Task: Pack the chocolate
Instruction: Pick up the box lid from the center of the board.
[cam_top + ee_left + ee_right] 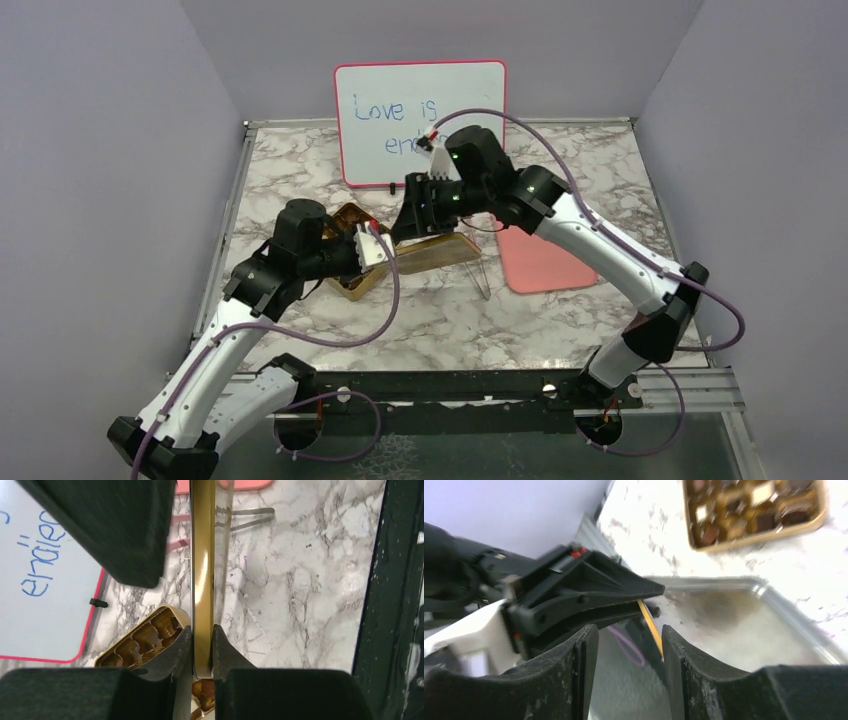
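Left arm reaches in from the near left corner of the marble table (600,190). Left end effector (202,630) is clenched on the thin rim of the gold lid (440,252), one finger on each face; the lid stands on edge in the left wrist view. Directly below this grip the open gold tin (764,534) sits on the table left of centre. The chocolate (766,521) is in the tin's compartments: dark, lighter brown and cream-white pieces, blurred in the right wrist view. The lid extends rightward from the grip, off the table, with its silvery inner face toward the right wrist camera. Right end effector (629,632) is at the lid's far side, released: fingers apart, the lid's rim in the gap just beside one finger; contact cannot be told. Whiteboard (420,120) with blue handwriting stands on the table behind both end effectors. Metal tongs (483,278) lie just right of the lid. Pink mat (545,262) lies further right, partly under the right arm.
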### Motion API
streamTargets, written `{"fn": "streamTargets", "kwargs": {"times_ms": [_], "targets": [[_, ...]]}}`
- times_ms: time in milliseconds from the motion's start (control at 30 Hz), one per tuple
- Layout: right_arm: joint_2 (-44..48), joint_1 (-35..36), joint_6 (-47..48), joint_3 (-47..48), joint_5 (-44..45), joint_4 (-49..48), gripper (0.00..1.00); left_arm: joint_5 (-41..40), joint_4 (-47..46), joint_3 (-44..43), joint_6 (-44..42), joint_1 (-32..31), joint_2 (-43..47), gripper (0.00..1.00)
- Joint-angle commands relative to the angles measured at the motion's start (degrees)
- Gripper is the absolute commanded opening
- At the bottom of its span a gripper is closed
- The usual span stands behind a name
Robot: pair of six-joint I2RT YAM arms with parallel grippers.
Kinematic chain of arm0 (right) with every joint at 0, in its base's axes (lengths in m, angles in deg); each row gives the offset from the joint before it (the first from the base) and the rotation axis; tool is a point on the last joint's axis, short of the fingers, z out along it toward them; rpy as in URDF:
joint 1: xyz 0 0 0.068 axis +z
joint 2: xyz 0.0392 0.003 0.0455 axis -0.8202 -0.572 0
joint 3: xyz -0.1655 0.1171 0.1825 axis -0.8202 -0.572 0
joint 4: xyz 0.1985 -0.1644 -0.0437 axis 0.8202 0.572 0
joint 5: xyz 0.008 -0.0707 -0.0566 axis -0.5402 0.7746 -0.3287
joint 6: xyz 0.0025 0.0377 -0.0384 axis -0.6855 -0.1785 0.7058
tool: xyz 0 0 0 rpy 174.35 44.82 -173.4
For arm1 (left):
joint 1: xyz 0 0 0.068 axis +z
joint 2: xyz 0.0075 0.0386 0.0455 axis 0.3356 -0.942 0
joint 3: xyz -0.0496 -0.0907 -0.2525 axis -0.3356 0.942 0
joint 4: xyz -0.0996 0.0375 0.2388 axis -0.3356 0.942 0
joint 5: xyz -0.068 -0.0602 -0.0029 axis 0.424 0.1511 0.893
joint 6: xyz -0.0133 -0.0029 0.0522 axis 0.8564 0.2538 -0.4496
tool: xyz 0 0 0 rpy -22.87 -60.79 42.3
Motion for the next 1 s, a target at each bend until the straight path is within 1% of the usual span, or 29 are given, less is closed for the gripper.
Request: {"fn": "streamTargets", "kwargs": {"times_ms": [0,33,100,167,233,300,367,433,500,533,600,700,767,833,867,933,967], "targets": [[10.18,-2.34,-10.55,-3.57,18.77,-13.80,0.63,-3.84,-11.06,-0.04,17.87,0.17,-1.94,0.00],[12.19,-2.58,-10.84,-5.40,21.77,-17.94,0.70,-5.39,-12.33,0.28,21.58,0.17,-2.72,0.00],[14.69,-2.62,-9.80,-7.79,26.27,-24.55,0.79,-8.00,-12.76,0.09,27.34,0.55,-4.70,0.00],[15.02,-2.70,-7.41,-7.57,28.37,-28.68,0.82,-8.17,-12.15,-0.73,30.41,2.20,-6.96,0.00],[13.70,-2.73,-6.34,-5.05,29.29,-27.36,0.84,-4.24,-12.18,-1.58,34.27,6.41,-9.08,0.00],[12.39,-2.73,-6.15,-3.64,29.30,-25.63,0.85,-1.92,-15.24,-0.78,41.89,9.57,-9.52,0.00],[12.05,-2.72,-6.57,-4.30,28.58,-24.75,0.85,1.46,-17.71,0.18,48.71,13.31,-10.00,0.00],[11.98,-2.93,-6.82,-6.22,27.65,-24.98,0.85,3.59,-18.36,1.24,53.39,17.41,-10.11,0.00],[11.90,-3.71,-6.98,-9.25,25.06,-25.60,0.85,7.15,-17.89,2.02,55.84,21.61,-10.29,0.00],[11.66,-4.87,-7.71,-10.61,21.69,-25.73,0.85,8.11,-16.79,1.69,56.18,22.83,-10.70,0.00],[11.21,-7.29,-7.53,-13.83,16.21,-27.82,0.85,8.73,-13.19,-0.41,55.32,23.81,-12.29,0.00],[10.50,-10.60,-6.47,-18.83,10.91,-31.26,0.84,9.46,-5.82,-4.16,53.38,25.33,-14.51,0.00],[9.36,-12.49,-4.25,-21.16,7.25,-33.64,0.84,12.71,-3.20,-5.81,52.90,26.52,-15.57,0.00],[7.82,-16.22,-4.16,-23.13,0.15,-35.68,0.84,16.40,-1.28,-7.55,51.97,26.88,-16.71,0.00],[7.16,-18.36,-4.46,-24.91,-4.77,-39.07,0.83,18.69,0.01,-8.63,50.94,26.89,-17.32,0.00],[6.88,-22.33,-5.06,-28.71,-12.72,-45.00,0.81,19.65,3.60,-11.44,48.46,26.89,-18.41,0.00],[6.88,-24.08,-4.40,-30.21,-15.35,-45.98,0.81,19.70,5.19,-12.88,47.34,26.89,-18.76,0.00]]}}
